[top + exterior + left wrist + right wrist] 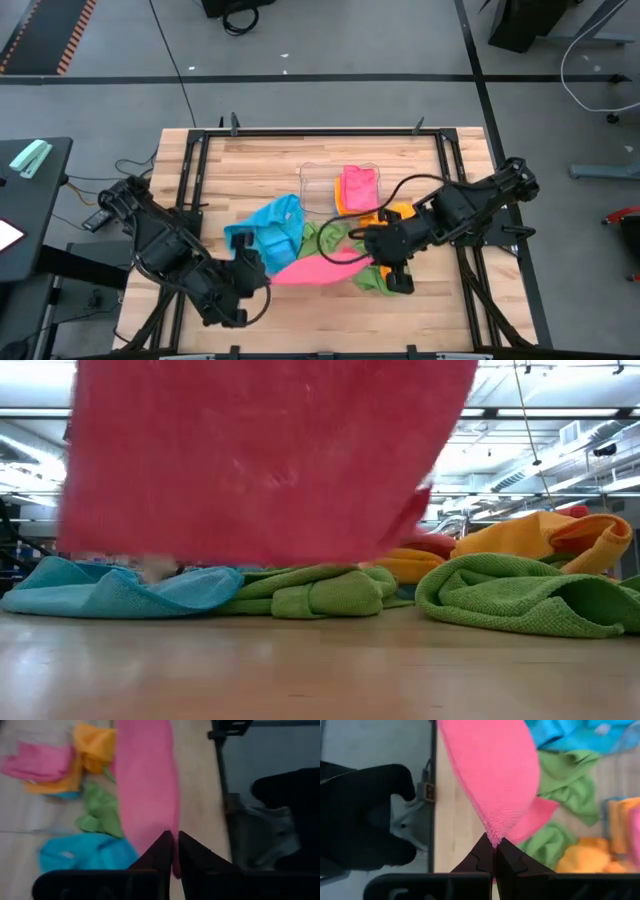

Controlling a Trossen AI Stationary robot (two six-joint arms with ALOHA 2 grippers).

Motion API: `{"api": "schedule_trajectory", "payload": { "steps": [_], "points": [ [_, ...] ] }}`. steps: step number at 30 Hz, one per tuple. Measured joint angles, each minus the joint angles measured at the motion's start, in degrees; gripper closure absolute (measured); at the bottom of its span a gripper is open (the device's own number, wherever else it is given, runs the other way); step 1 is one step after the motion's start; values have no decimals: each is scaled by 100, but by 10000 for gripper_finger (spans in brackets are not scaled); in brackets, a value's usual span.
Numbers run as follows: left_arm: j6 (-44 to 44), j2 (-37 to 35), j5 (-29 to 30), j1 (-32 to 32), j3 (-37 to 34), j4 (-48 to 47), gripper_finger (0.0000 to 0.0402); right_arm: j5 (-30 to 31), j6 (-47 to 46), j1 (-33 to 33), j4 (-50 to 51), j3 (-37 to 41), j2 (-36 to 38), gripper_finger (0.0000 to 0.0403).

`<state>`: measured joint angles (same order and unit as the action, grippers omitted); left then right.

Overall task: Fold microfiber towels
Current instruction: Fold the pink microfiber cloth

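A: Clear plastic, that tray (318, 175) at the back of the worktop (250, 160). A pink cloth (358, 184) lies in it on an orange one (343, 203).

B: And outside it?

A: One blue towel (266, 226), two green ones (322, 238), another orange (396, 212). A pink towel (318, 268) hangs stretched over the front, between the left fingers (175, 851) and the right fingers (494, 851), both pinched tight on its ends.

High view looks straight down on the whole tabletop (250, 170); low view sits at its surface; both wrist views peer close along the pink towel (318, 268) everyone shares.
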<state>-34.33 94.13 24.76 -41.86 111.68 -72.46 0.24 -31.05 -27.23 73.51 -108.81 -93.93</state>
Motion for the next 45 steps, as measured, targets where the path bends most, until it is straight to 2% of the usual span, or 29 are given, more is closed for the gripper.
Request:
{"api": "schedule_trajectory", "payload": {
  "steps": [5, 7, 9, 12, 15, 21, 27, 33, 37, 39, 45],
  "points": [
    [-144, 0, -521, -269, -378, 965, 384, -478, -22, -293, -511, 195, 4, 395],
    [-246, 7, -717, -369, -502, 1151, 392, -711, 33, -397, -662, 250, 4, 395],
    [-315, 7, -713, -440, -529, 1173, 395, -684, 83, -460, -714, 270, 4, 395],
    [-403, 38, -191, -458, -529, 1228, 388, -457, 83, -458, -674, 273, 4, 395],
    [-265, 212, 545, -454, -525, 1232, 358, -208, 83, -449, -659, 273, 4, 395],
    [516, 765, 643, -321, -527, 1209, 284, 168, 63, -323, -772, 273, 4, 395],
    [687, 1172, 1533, -255, -525, 919, 243, 69, -198, 42, -1638, 273, 4, 395],
    [646, 1368, 1613, -317, -525, 899, 237, -560, -410, 89, -2586, 273, 7, 395],
    [403, 1370, 1616, -422, -525, 956, 237, -707, -460, -1, -2884, 169, 5, 395],
    [142, 1370, 1611, -453, -525, 954, 237, -661, -376, -57, -2923, 45, 13, 395],
    [-297, 1570, 1632, -445, -521, 957, 233, 82, -175, -61, -2900, -70, 24, 395]
  ]
}}
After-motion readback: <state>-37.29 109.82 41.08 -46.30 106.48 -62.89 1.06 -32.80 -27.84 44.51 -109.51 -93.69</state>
